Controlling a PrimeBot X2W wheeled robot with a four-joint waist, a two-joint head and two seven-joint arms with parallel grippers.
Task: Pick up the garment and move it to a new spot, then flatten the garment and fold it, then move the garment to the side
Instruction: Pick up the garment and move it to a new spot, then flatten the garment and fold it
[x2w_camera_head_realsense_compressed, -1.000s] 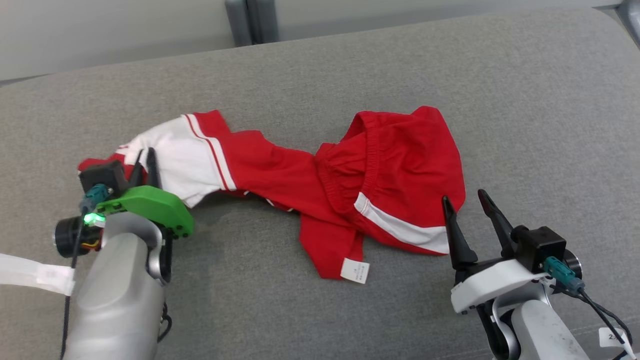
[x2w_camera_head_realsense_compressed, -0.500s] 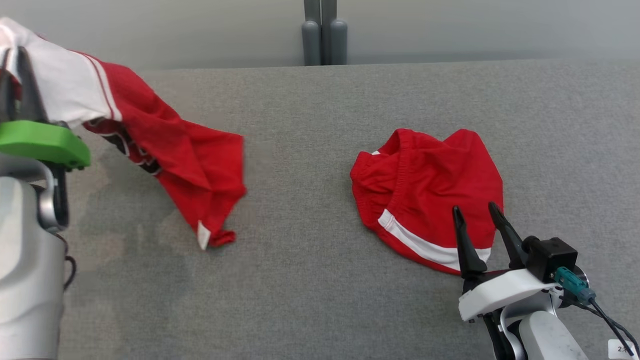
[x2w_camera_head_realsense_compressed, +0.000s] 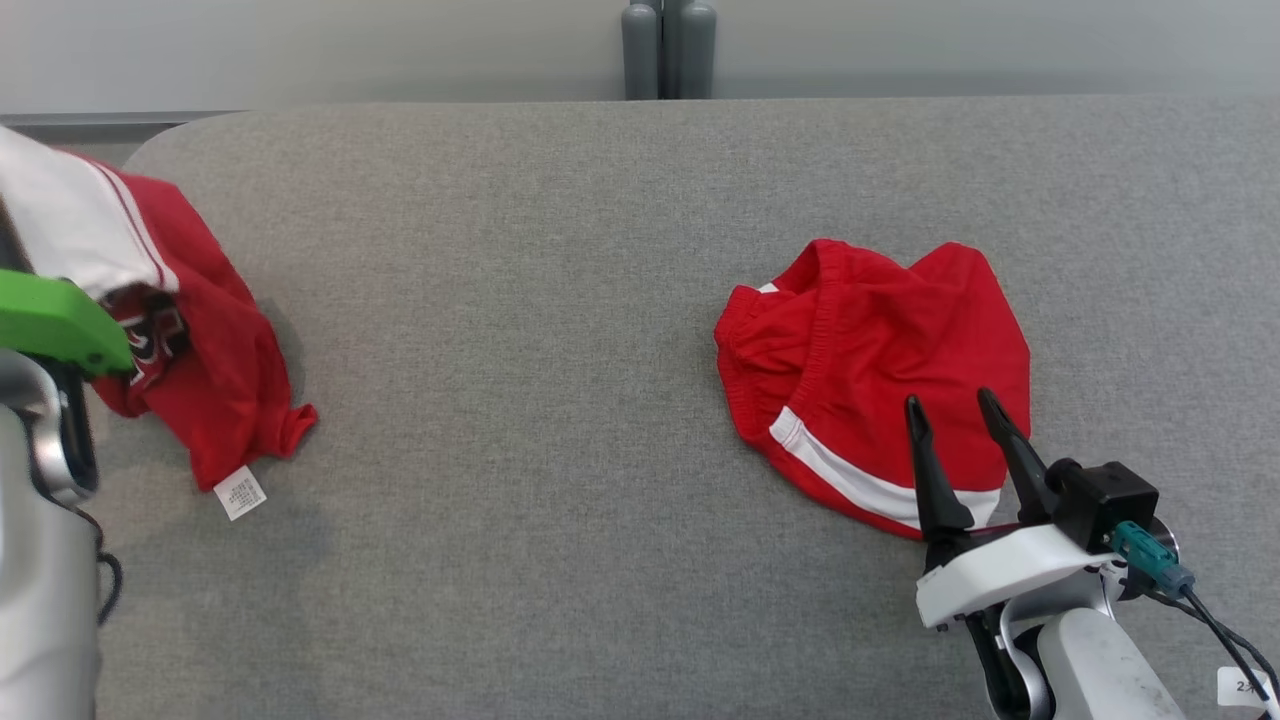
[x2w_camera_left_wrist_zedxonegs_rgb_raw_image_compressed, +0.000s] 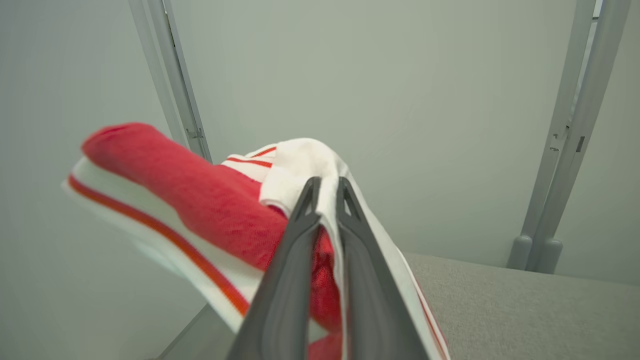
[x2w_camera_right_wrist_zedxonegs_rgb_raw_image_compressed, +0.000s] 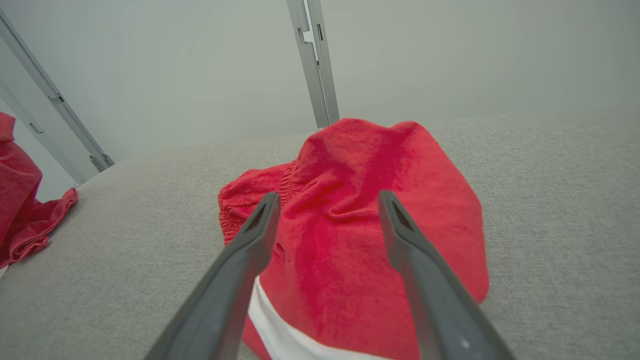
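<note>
- The red and white garment (x2w_camera_head_realsense_compressed: 215, 385) hangs from my left hand (x2w_camera_left_wrist_zedxonegs_rgb_raw_image_compressed: 325, 181) at the left end of the grey surface (x2w_camera_head_realsense_compressed: 520, 350). Its lower red folds and white label (x2w_camera_head_realsense_compressed: 241, 493) rest on the surface.
- My left hand is clenched on a white fold of it, fingers nearly together.
- Well apart to the right, red shorts (x2w_camera_head_realsense_compressed: 870, 330) with a white stripe lie bunched.
- My right hand (x2w_camera_head_realsense_compressed: 948, 398) hovers at their near edge, fingers spread, grasping nothing.
</note>
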